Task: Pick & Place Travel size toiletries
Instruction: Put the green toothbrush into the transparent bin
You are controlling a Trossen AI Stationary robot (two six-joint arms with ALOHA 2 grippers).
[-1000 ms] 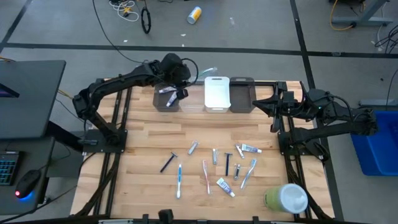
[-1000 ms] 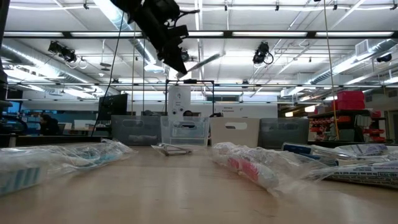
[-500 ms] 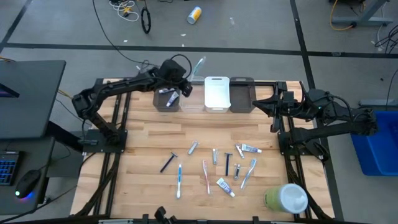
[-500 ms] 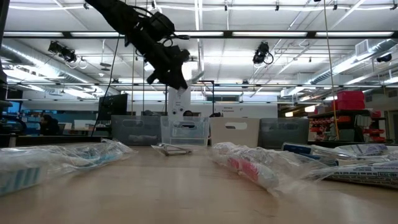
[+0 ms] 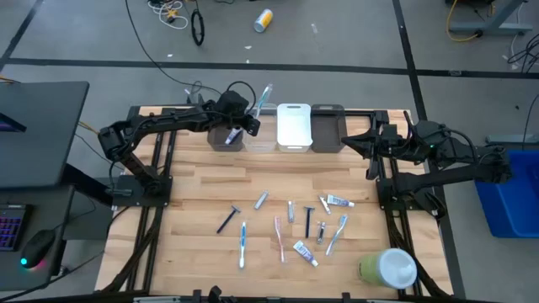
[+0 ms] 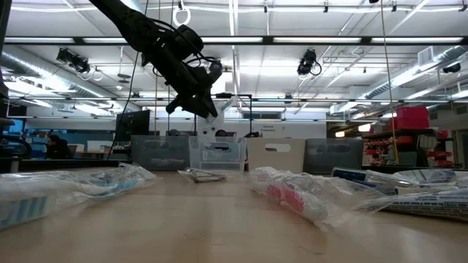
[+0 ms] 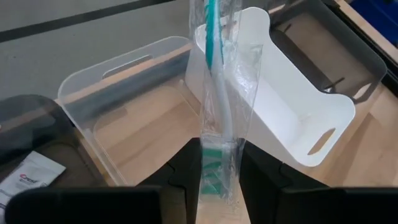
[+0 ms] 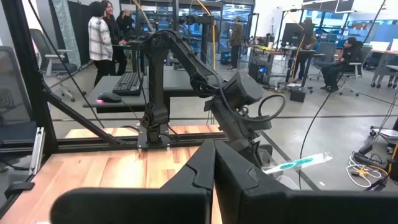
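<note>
Toothbrush, teal-and-white in clear wrapper, pinched upright in left gripper jaws above clear bin.

- Big robot lab / workshop, open hall.
- Grey floor w/ loose cables.
- Ceiling pipes & long strip lights.
- Desks w/ computers, people standing and sitting in the back.
- Wood table in a black metal frame.

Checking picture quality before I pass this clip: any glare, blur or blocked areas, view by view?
Low view: wrapped toiletries near the lens are out of focus, ceiling lights glare. Left wrist view: sharp on the wrapped toothbrush in the left gripper, its wrapper glinting. Right wrist view: the right gripper blocks the lower part. High view: evenly lit.
</note>
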